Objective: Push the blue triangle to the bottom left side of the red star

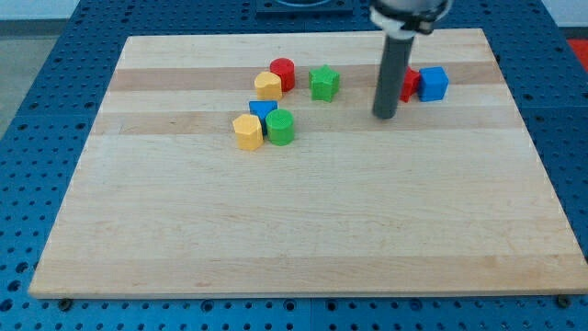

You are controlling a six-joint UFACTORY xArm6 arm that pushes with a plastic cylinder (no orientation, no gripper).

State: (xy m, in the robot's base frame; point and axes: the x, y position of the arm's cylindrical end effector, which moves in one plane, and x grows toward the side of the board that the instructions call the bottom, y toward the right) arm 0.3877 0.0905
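The arm carries no pincer, so there is nothing to open, close or grip; it ends in a rod, and my tip [384, 116] rests on the board [276, 230] toward the view's top right.

Just to the tip's right and slightly above, partly hidden behind the rod, sits the red star [410, 85], touching a blue cube [434, 83] on its far side. The tip thus stands at the star's lower left, the very spot the task wants filled.

The blue triangle [262, 109] lies well to the tip's left, wedged in a cluster: a yellow block [247, 131] and a green cylinder [280, 127] just below it, another yellow block [267, 86] and a red cylinder [282, 73] above. A green star [323, 83] stands between the cluster and the tip.

Judging from this, the triangle is not yet in play. The tip would likely need to get round to the triangle's left side to drive it rightward, and the crowding neighbours could be dragged along.
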